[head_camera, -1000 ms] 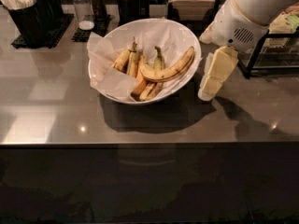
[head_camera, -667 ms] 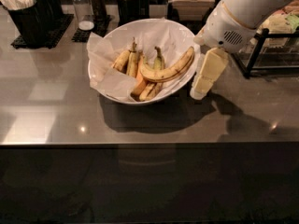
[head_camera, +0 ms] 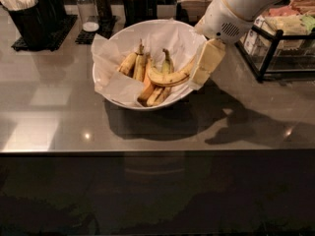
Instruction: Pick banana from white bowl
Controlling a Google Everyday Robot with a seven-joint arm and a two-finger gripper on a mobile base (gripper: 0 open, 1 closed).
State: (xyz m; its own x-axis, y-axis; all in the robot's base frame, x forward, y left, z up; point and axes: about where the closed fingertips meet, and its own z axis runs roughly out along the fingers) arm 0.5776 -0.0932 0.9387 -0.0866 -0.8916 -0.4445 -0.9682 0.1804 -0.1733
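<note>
The white bowl (head_camera: 162, 33) stands on the grey counter, lined with crumpled white paper. In it lie several bananas. The banana (head_camera: 170, 76) is the long curved one with dark streaks, lying across the top of the pile, its right end toward the bowl's right rim. My gripper (head_camera: 204, 65) hangs from the white arm at the bowl's right rim, its cream fingers pointing down over the banana's right end. The fingers hide that end of the banana.
Black holders with white utensils (head_camera: 29, 9) and shakers (head_camera: 91, 6) stand at the back left. A black wire rack with packets (head_camera: 280, 38) stands at the right, close to the arm. The counter's front edge runs across the middle of the view.
The gripper has moved left, from beside the bowl's right outside to over its right rim at the banana's end.
</note>
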